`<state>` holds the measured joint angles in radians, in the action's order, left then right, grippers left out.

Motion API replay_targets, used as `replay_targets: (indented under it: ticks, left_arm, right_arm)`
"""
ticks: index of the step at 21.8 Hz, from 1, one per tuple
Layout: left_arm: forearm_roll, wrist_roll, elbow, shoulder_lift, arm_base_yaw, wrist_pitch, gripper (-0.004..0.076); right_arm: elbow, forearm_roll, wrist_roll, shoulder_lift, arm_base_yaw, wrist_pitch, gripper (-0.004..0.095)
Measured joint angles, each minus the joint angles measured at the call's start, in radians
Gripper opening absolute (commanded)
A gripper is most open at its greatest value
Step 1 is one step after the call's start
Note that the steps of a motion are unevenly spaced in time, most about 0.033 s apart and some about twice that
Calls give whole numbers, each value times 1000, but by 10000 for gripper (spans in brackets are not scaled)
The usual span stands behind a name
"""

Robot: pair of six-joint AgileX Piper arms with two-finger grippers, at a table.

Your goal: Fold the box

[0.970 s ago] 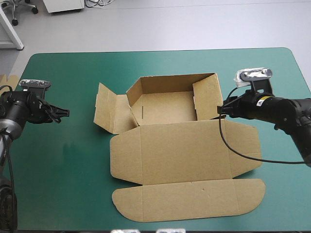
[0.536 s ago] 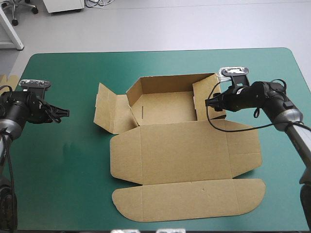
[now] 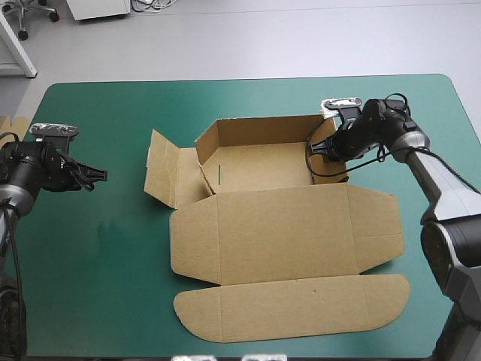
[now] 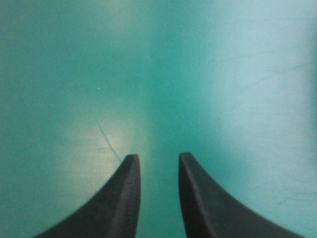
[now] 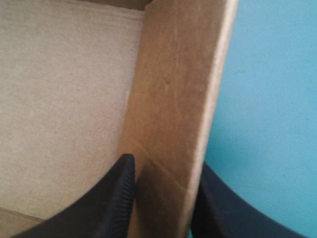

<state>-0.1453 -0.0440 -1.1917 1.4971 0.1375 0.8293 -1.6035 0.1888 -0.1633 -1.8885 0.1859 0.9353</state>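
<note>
Right pincer (image 5: 166,161) astride the box (image 5: 173,99) wall — seemingly gripping; left pincer (image 4: 158,156) parted

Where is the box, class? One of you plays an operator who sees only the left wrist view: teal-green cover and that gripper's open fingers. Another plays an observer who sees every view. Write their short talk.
Operator: Where is the box?
Observer: The box lies at the table's middle, off to the right of the left gripper and apart from it.
Operator: Is it still flat?
Observer: Partly. The back wall stands up, but the lid lies flat toward the near edge.
Operator: What is the other arm doing?
Observer: The right gripper is shut on the right wall.
</note>
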Motion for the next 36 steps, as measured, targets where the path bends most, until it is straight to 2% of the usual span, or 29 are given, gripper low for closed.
replay_targets:
  ticks: [2,3,8,17,24,28,33,36]
  left_arm:
    - [0,-2,0,0,0,0,194]
    - [0,-3,0,0,0,1,194]
    - [3,-7,0,0,0,2,194]
    - [4,-14,0,0,0,11,194]
    - [3,-17,0,0,0,8,194]
    - [21,-17,0,0,0,-14,194]
    - [166,-66,0,0,0,-83,194]
    - [447,-235,0,2,0,-130,194]
  right_arm:
    - [-23,-15,1,-40,0,37,99]
    - [-25,-20,1,-48,0,42,-16]
    - [-49,-47,23,-60,2,58,-13]
    - [-225,-58,45,-53,-16,101,-13]
    - [-258,-6,27,28,-95,128,-13]
    - [-260,66,-20,138,-174,153,-13]
    - [-261,153,-57,266,-230,218,-13]
    - [-261,193,-69,306,-230,258,-13]
